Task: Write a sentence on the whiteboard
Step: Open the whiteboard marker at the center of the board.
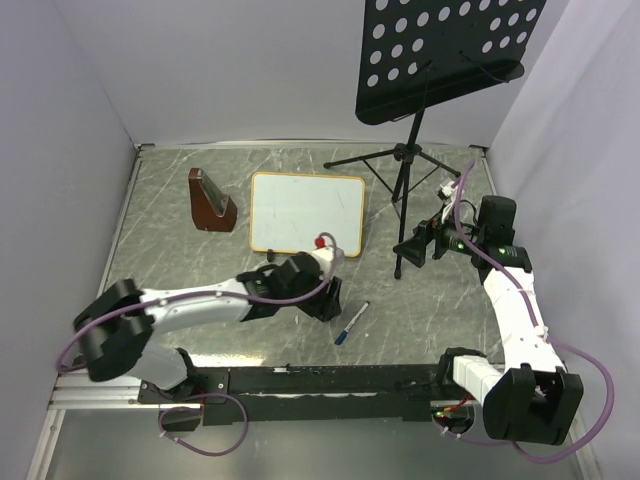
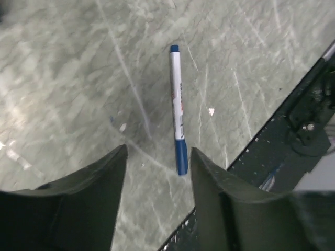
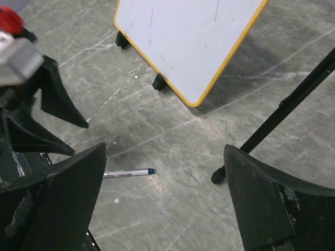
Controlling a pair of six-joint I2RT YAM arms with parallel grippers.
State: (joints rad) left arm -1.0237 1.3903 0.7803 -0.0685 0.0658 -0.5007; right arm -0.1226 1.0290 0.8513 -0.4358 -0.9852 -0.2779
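Note:
The whiteboard (image 1: 307, 211) (image 3: 188, 36) stands on its black feet at the back of the table, and no sentence shows on it, only faint marks. A blue-capped white marker (image 1: 351, 323) (image 2: 178, 115) (image 3: 128, 172) lies loose on the table in front of the board. My left gripper (image 1: 326, 297) (image 2: 158, 149) hovers at the marker's near end, its jaws apart. The blue cap lies just inside the gap by the right finger, untouched. My right gripper (image 1: 415, 247) (image 3: 165, 149) hangs wide open and empty to the right, looking down at the marker and board.
A black music stand (image 1: 440, 55) rises at the back right. Its tripod leg (image 3: 282, 112) ends in a foot (image 3: 217, 175) just ahead of my right gripper. A brown wooden holder (image 1: 210, 202) sits left of the board. A black rail (image 1: 320, 380) runs along the near edge.

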